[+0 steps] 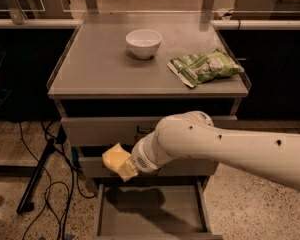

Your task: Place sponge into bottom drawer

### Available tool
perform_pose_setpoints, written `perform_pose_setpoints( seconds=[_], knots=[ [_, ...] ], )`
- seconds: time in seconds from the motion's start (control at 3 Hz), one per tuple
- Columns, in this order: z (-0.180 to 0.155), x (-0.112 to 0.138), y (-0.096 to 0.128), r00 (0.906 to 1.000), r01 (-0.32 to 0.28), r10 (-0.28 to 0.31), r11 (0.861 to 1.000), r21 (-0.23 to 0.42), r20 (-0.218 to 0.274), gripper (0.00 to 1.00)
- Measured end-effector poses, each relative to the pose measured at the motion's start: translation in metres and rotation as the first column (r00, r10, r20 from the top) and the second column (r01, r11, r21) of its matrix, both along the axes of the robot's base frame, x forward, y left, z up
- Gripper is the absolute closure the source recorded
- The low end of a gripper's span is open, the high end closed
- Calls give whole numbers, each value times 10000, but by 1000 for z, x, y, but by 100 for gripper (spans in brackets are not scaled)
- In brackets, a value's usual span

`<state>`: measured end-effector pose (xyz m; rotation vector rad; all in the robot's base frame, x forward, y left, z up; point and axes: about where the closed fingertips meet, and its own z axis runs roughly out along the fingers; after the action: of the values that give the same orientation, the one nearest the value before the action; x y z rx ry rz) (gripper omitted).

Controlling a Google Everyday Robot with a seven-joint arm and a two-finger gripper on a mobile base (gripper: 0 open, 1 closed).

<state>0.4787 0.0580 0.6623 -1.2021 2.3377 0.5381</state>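
Note:
The pale yellow sponge (117, 160) hangs in front of the cabinet's middle drawer, held at the tip of my white arm. My gripper (126, 170) is shut on the sponge, its fingers mostly hidden behind it. Below, the bottom drawer (151, 211) is pulled out, a shallow grey tray with a bare floor darkened by my arm's shadow. The sponge sits above the drawer's back left corner, well clear of the floor.
On the cabinet top (95, 69) stand a white bowl (143, 42) and a green snack bag (205, 67). Two upper drawers (102, 130) are closed. Black cables and a stand (40, 176) lie on the speckled floor to the left.

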Motion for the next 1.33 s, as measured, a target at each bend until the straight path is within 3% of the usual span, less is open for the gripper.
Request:
perform_pose_setpoints(
  seconds=[0.33,1.0,1.33],
  knots=[
    [-9,-3,3,9998,29,-28,10000,63,-204,100],
    [-92,-21,14,9898,435,-372,9981,431,-1378,100],
    [-123,-24,14,9803,553,-431,9967,588,-1926,100]
  ],
)
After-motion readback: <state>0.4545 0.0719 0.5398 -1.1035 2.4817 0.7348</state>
